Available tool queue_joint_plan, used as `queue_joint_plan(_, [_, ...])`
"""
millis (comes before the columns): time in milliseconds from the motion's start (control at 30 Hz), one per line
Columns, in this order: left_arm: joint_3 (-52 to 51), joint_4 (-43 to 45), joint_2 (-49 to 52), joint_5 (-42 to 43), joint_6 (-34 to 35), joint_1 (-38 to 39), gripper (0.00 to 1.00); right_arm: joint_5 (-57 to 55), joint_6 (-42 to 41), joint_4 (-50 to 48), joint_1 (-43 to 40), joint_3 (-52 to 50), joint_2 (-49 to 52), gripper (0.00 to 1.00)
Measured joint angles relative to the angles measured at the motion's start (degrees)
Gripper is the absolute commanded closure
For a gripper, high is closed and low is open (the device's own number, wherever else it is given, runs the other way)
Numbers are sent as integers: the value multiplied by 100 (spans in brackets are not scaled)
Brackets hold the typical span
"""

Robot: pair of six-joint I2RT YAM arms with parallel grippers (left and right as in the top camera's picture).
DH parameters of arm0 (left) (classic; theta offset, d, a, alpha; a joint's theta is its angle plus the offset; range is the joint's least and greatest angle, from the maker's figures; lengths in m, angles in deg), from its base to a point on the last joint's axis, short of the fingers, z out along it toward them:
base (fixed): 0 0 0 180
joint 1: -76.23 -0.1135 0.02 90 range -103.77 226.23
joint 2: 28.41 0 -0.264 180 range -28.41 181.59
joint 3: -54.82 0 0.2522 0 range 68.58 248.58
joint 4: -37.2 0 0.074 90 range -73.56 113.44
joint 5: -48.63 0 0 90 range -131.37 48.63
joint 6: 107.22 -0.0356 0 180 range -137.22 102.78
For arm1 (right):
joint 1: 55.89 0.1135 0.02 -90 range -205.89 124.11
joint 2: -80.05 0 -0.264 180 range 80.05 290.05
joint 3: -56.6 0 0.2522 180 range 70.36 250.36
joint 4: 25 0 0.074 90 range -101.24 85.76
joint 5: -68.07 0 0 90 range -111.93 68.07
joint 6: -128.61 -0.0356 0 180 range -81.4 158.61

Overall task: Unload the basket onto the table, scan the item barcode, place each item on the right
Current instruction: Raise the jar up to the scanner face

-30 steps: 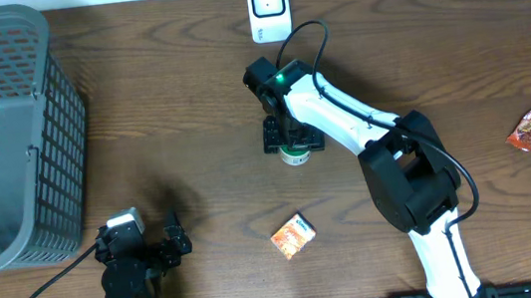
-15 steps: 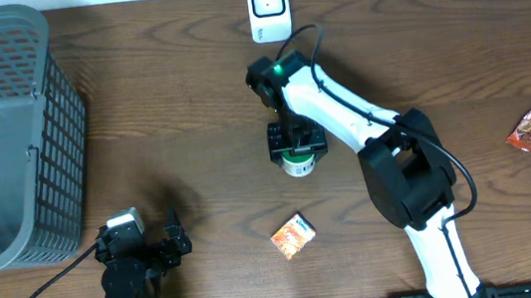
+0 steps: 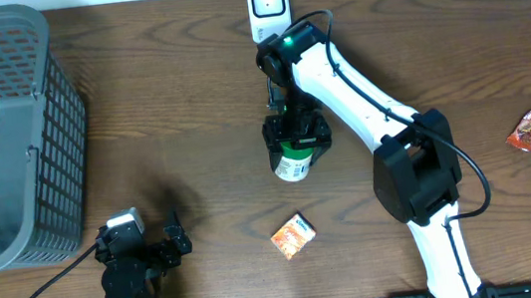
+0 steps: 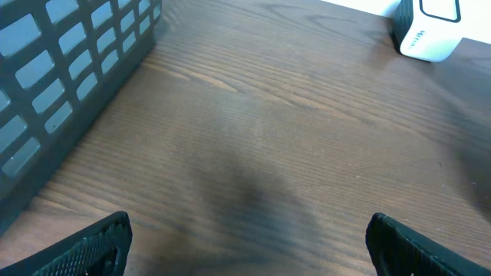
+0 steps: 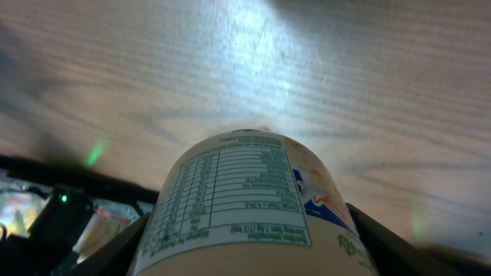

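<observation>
Pot (image 3: 293,166), white-green, clamped in right gripper (image 3: 297,140) near scanner (image 3: 269,8); barcode side should face scanner window, held steady.

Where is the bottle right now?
In the overhead view the bottle is mid-table, held in the right gripper. It lies between the white scanner at the far edge and the orange packet nearer the robot.

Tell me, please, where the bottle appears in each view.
Overhead: bottle at centre, in the right claw.
Left wrist: not in it.
Right wrist: bottle fills the lower middle, label towards the camera.
Shared landmark: scanner, top centre overhead, top right in left wrist; not in right wrist.
</observation>
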Motion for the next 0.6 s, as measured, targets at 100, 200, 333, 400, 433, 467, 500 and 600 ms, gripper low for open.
queue_joint_plan(100, [0,0,0,0,0,0,2,72,68,92,-26,0,0,35])
queue_joint_plan(200, [0,0,0,0,0,0,2,105,92,142,-33,0,0,36])
queue_joint_plan(333, [0,0,0,0,0,0,2,116,107,-24,-33,2,0,34])
queue_joint_plan(400, [0,0,0,0,0,0,2,116,114,-402,-33,7,0,34])
queue_joint_plan(433, [0,0,0,0,0,0,2,107,122,-581,-33,9,0,34])
queue_joint_plan(467, [0,0,0,0,0,0,2,101,131,-743,-37,24,0,34])
queue_joint_plan(500, [0,0,0,0,0,0,2,90,133,-957,-48,68,0,34])
queue_joint_plan(600, [0,0,0,0,0,0,2,-109,136,-1482,-74,409,22,35])
